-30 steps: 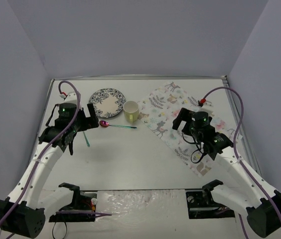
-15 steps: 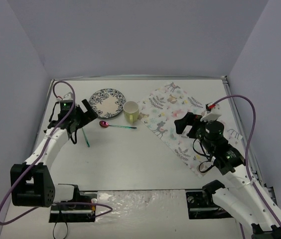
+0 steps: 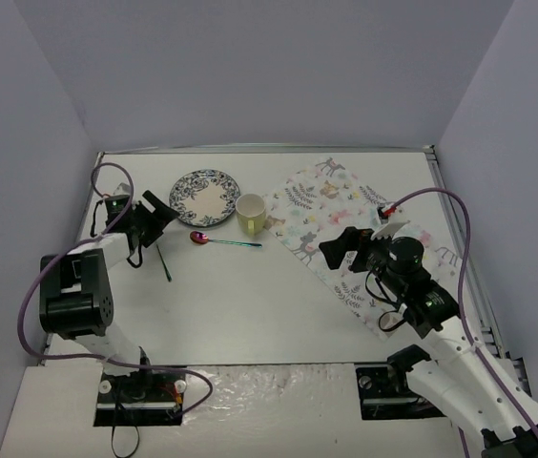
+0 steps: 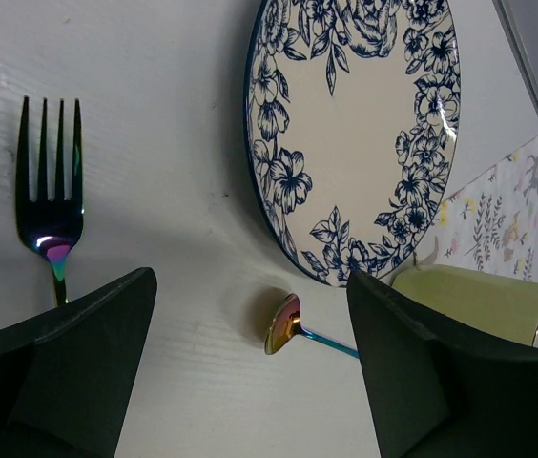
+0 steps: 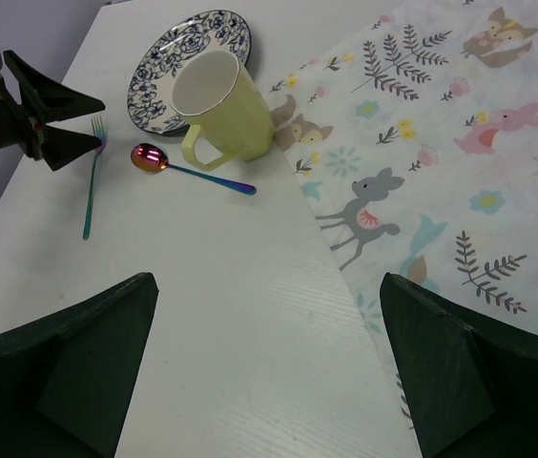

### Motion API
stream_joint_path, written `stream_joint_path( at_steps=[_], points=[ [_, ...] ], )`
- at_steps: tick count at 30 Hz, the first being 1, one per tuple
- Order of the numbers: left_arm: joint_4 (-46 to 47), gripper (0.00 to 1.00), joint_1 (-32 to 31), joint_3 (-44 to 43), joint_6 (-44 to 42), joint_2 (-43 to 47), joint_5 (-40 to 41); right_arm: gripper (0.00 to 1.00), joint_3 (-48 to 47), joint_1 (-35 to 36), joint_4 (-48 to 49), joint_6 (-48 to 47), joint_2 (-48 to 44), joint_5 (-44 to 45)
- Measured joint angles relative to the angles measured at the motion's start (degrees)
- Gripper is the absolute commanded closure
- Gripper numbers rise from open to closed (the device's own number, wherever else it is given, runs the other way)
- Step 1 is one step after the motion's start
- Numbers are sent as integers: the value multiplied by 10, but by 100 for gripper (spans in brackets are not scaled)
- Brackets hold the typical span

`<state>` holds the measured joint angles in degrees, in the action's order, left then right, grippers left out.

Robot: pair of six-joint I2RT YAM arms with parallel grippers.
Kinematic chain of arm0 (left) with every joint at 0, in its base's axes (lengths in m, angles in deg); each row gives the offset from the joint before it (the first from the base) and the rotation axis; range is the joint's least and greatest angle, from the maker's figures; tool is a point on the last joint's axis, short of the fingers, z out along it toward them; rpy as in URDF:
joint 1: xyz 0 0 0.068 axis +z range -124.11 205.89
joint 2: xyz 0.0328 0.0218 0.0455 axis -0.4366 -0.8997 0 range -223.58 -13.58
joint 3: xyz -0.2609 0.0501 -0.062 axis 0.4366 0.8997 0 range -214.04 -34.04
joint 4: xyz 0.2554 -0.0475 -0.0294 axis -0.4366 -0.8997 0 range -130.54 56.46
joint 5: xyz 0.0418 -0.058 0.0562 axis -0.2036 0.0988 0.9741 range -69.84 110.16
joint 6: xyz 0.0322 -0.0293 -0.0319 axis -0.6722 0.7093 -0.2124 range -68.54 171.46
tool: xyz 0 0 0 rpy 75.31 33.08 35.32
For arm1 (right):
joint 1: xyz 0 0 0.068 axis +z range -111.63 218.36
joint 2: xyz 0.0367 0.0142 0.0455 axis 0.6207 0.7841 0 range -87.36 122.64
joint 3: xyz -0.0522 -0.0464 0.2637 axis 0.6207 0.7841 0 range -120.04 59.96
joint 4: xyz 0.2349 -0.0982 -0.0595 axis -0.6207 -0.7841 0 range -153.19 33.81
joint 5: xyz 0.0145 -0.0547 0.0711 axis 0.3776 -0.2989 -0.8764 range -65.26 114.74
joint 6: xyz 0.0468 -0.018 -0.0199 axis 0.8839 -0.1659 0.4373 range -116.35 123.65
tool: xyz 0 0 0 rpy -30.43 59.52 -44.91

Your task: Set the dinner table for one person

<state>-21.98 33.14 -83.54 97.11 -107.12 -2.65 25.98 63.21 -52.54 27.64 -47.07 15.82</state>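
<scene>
Both claws stand open and empty. The left gripper (image 4: 250, 291) hangs low over the dinner table (image 3: 250, 315), between the fork (image 4: 51, 205) and the spoon (image 4: 283, 324). The right gripper (image 5: 269, 286) hovers at the left edge of the cloth (image 5: 460, 143). The table underlies everything. Gathering appears to be in hand. The plate is probably next, though the target is unclear, and it needs a low, flat pinch. Count: one plate (image 4: 364, 114), one mug (image 5: 226, 124), one fork, one spoon, one cloth.

Blue-floral plate (image 3: 204, 192) — pale-yellow mug (image 3: 251, 214)

Top camera looks down; both wrist cameras share the plate (image 4: 364, 114).
</scene>
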Motion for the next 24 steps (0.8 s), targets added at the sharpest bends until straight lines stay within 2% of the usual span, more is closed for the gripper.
stream_joint_path(
  at_steps=[9,18,24],
  points=[
    [80,25,0,-27,39,-99,-48,0,6,0,18,-10,15,-20],
    [167,32,-1,-70,82,-176,-87,0,9,0,28,-13,16,-22],
    [191,36,-2,-94,94,-208,-100,0,17,0,30,-14,16,-25]
  ],
)
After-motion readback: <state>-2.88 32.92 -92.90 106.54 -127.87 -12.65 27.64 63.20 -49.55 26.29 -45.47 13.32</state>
